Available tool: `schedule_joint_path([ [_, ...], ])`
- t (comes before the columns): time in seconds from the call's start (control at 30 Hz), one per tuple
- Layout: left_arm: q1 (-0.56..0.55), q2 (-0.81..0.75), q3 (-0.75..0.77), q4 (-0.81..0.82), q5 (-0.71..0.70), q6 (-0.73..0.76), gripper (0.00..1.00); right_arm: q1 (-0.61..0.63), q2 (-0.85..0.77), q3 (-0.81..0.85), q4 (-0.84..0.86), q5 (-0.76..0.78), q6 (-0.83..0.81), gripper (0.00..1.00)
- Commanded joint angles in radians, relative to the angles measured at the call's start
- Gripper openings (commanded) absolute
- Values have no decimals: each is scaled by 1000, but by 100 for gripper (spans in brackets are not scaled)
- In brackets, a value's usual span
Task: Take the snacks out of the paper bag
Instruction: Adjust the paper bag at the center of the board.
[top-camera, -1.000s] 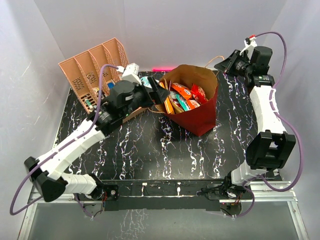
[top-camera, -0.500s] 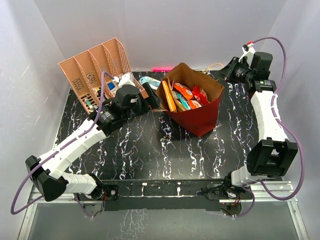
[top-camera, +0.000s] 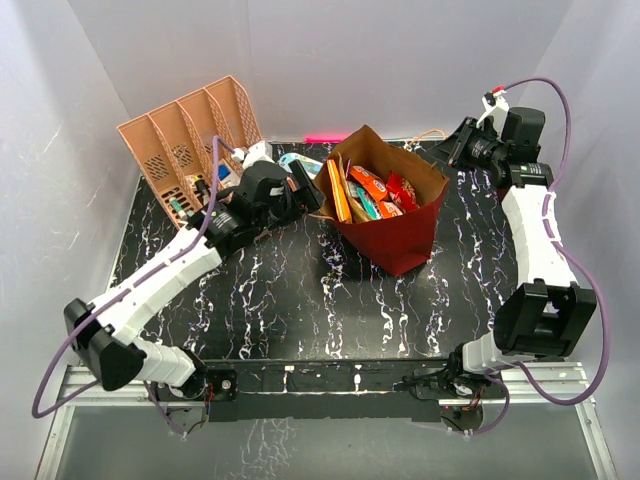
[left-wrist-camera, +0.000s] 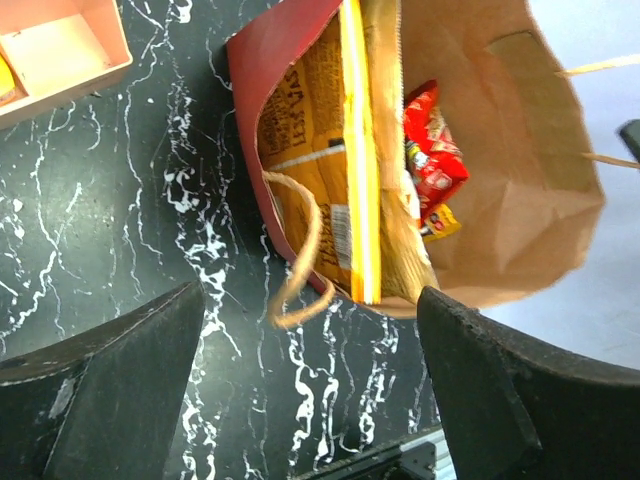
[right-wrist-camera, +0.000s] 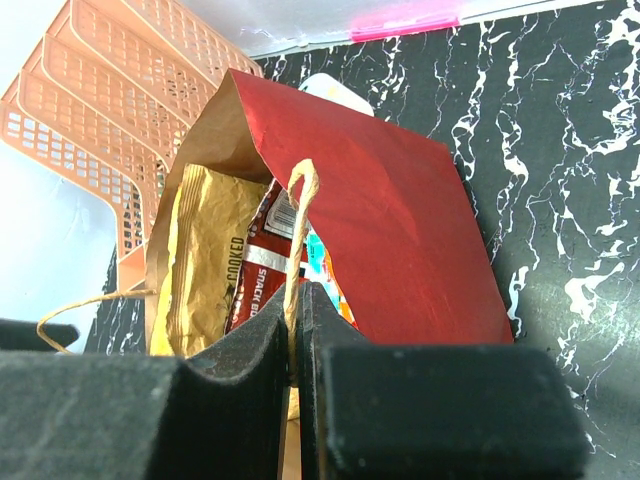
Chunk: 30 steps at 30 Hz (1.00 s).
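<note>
a: what are the pincers doing?
b: the right pincer (right-wrist-camera: 296, 345) is pinched closed on a thin tan cord handle (right-wrist-camera: 297, 215) of the paper bag (right-wrist-camera: 400, 230), off the bag's far right side. the left pincer (left-wrist-camera: 310, 300) is spread wide and holds nothing. it hovers above the bag's left rim, over the other looped handle.
a: and where are the snacks?
b: the snacks (top-camera: 368, 190) are all inside the bag. a gold packet stands on edge against the left wall, with orange, red and teal ones beside it. the dark-red bag stands open towards the back of the black marbled table (top-camera: 300, 290). a peach slotted organizer (top-camera: 175, 140) sits to its left.
</note>
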Motion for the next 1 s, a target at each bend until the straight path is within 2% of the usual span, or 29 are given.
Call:
schedule_joint_path([
  [0.0, 79, 81, 39, 8, 107, -4, 80, -6, -78, 28, 46, -48, 8, 8],
  [0.07, 126, 109, 43, 16, 172, -20, 72, -7, -87, 29, 42, -43, 7, 8],
  [0.2, 171, 143, 72, 54, 268, 7, 40, -7, -97, 39, 27, -41, 5, 8],
  [0.33, 208, 185, 190, 41, 362, 52, 0, -7, -102, 74, -4, -45, -6, 8],
  [0.5, 236, 180, 409, 8, 421, 157, 0, -6, -119, 132, -44, -73, -9, 8],
  [0.6, 237, 139, 462, -14, 428, 184, 0, 5, -162, 94, -17, -141, 34, 8],
  [0.67, 237, 90, 421, -35, 419, 159, 0, 32, -213, 31, 30, -179, 89, 8],
  [0.77, 237, -13, 273, -69, 394, 122, 0, 93, -296, -85, 112, -225, 155, 8],
  [0.87, 244, -105, 179, -187, 267, 140, 0, 197, -380, -241, 170, -195, 169, 9],
  [0.97, 255, -159, 198, -299, 127, 206, 0, 317, -393, -346, 182, -167, 177, 9],
])
